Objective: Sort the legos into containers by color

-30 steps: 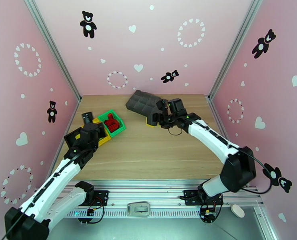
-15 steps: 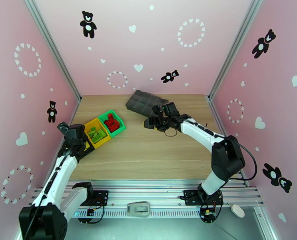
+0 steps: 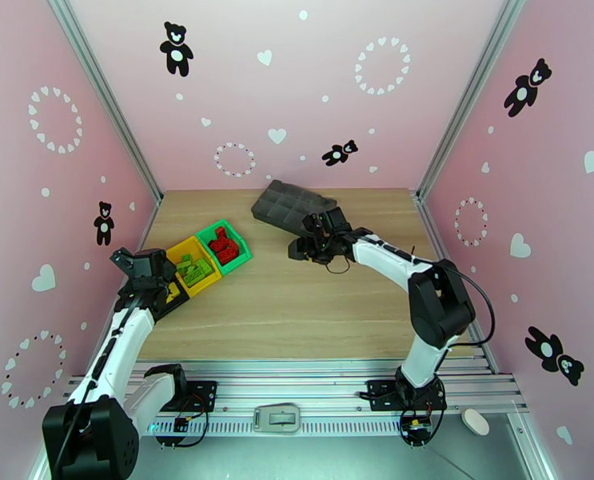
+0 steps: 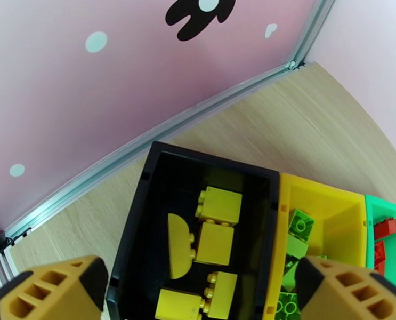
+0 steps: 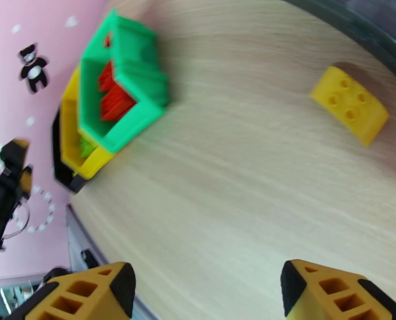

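Wooden surface (image 3: 297, 306): left tool (image 4: 200, 273) was spread empty over black bin (image 4: 208, 165) holding yellow legos (image 4: 215, 244); right tool (image 5: 207, 276) was spread empty, loose yellow lego (image 5: 349, 105) ahead, likely targeted.

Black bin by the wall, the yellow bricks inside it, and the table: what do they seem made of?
Black bin: likely moulded plastic, smooth, with a faint sheen along its rim.
Yellow bricks: hard plastic by their even colour, crisp edges and round studs; fairly matte.
Table: pale wood grain lines, matte; solid wood or printed laminate, I cannot tell.
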